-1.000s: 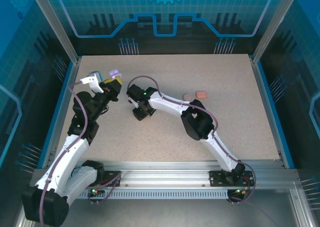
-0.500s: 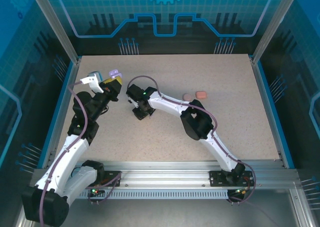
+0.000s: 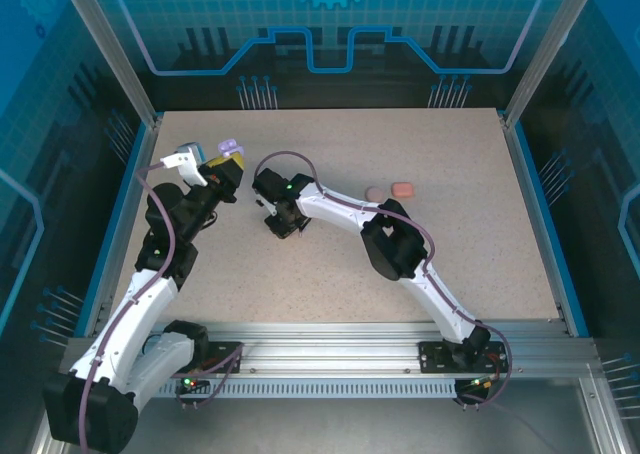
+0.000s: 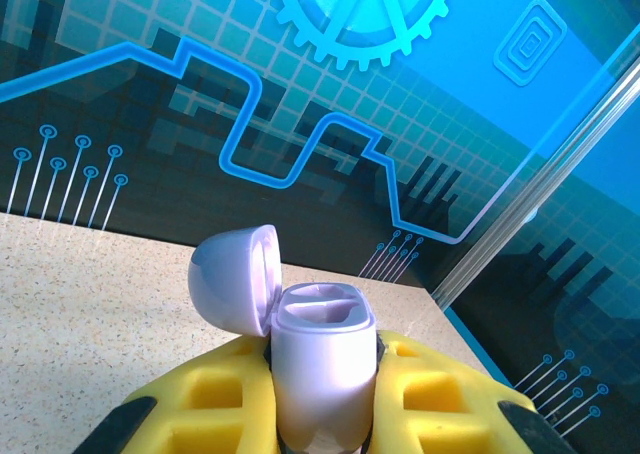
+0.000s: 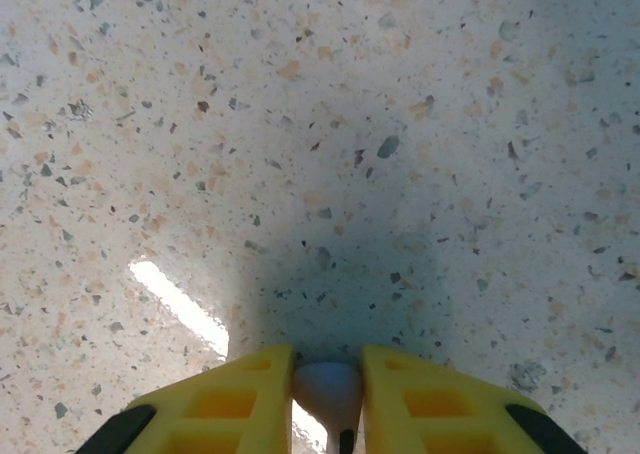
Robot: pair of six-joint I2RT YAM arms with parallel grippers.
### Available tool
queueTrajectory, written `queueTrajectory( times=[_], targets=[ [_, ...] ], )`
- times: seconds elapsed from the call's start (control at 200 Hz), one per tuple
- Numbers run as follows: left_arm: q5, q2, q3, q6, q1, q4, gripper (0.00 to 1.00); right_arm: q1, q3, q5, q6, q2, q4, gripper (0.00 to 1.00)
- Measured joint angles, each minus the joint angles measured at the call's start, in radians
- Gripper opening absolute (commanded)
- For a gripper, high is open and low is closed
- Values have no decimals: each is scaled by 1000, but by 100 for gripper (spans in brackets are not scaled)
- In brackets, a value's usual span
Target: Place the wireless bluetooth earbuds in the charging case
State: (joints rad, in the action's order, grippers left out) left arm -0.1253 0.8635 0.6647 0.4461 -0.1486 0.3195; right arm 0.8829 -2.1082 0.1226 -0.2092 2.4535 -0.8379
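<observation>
My left gripper is shut on the lilac charging case, which it holds upright with the hinged lid swung open to the left and both sockets bare. From above, that case sits at the far left of the table, in front of the left gripper. My right gripper points down at the table just to the right of it. Its yellow fingers press on both sides of a pale lilac earbud, low over the speckled tabletop. The bud's stem runs back between the fingers.
A pale pink case and a coral-orange case lie shut side by side on the table, right of centre. Aluminium posts and blue panels wall the table on three sides.
The right wrist has kept its place, staying low over the table. The left arm and its case have not moved.
</observation>
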Motion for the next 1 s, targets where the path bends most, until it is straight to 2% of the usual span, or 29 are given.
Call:
queueTrajectory(
  times=[0.285,0.64,0.77,1.001],
  targets=[
    [-19,0,0,-2,0,1,0,-7,84,-19,-27,-95,39,22],
    [-100,3,-9,-36,-12,65,0,-88,230,-27,-62,-436,144,20],
    [-100,33,-14,-105,-78,94,0,-146,306,-24,-69,-555,169,20],
    [-100,130,-30,-291,-257,174,0,-248,400,-13,-72,-752,180,20]
  ],
)
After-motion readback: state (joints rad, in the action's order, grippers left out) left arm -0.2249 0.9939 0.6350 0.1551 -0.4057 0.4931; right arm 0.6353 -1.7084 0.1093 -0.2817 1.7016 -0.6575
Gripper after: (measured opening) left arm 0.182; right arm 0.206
